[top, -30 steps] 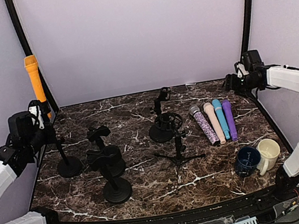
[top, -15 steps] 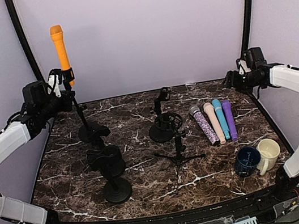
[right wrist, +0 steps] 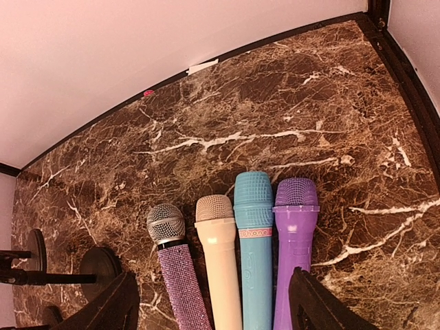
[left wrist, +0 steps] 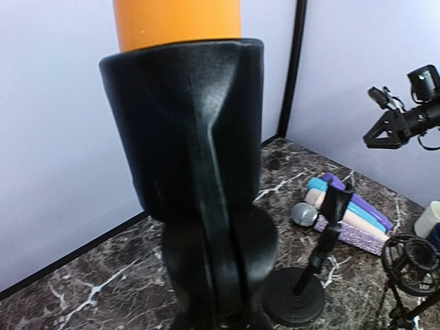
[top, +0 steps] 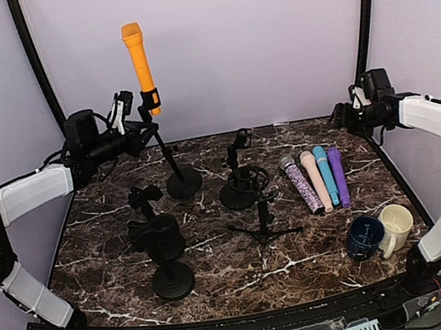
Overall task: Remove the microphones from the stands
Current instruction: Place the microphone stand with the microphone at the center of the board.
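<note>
Two stretches of the dark marbled bench lie open: the strip along the near edge between the stands and the mugs, and the far left corner under the left arm. The right edge is crowded. A sequinned microphone, a cream microphone, a blue microphone and a purple microphone lie there side by side, heads toward the far edge, and a dark blue mug sits just beside a cream mug near the near right corner. The orange microphone stands upright in the black clip of a black round-based stand, whose base is near the far edge, left of centre. The left gripper is clenched on that stand just under the clip. The right gripper hangs over the far right corner, jaws spread, holding nothing. A black shock-mount stand and a small black tripod fill the middle. Lilac walls close the room.
</note>
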Controlling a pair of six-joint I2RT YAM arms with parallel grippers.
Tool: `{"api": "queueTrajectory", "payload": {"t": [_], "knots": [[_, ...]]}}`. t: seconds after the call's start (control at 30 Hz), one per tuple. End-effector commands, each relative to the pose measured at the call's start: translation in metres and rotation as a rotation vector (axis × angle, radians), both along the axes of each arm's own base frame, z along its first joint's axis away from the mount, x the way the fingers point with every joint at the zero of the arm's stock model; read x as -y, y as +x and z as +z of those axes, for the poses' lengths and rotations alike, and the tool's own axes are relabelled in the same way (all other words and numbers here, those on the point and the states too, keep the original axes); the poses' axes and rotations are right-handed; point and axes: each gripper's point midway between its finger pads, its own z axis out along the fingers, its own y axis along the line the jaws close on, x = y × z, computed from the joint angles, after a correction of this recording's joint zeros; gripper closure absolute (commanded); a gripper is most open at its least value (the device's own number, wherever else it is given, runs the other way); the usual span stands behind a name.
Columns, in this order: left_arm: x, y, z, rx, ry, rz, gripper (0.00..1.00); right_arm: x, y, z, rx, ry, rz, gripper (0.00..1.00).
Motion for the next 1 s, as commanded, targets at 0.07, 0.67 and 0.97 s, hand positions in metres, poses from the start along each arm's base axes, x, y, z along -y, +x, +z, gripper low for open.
{"api": "queueTrajectory", "payload": {"t": [0.07, 0.67, 0.97], "knots": [[0.052, -0.044, 0.072, 0.219, -0.102, -0.246, 1.0, -0.007, 0.002, 0.034, 0.105, 0.042, 0.032, 0.25], [0.072, -0.076, 0.01, 0.065, -0.006, -0.393, 1.0, -0.056, -0.006, 0.052, 0.162, 0.082, 0.169, 0.24], [0.074, -0.075, -0.021, 0.016, 0.03, -0.411, 1.0, -0.103, -0.025, 0.08, 0.264, 0.141, 0.329, 0.22]]}}
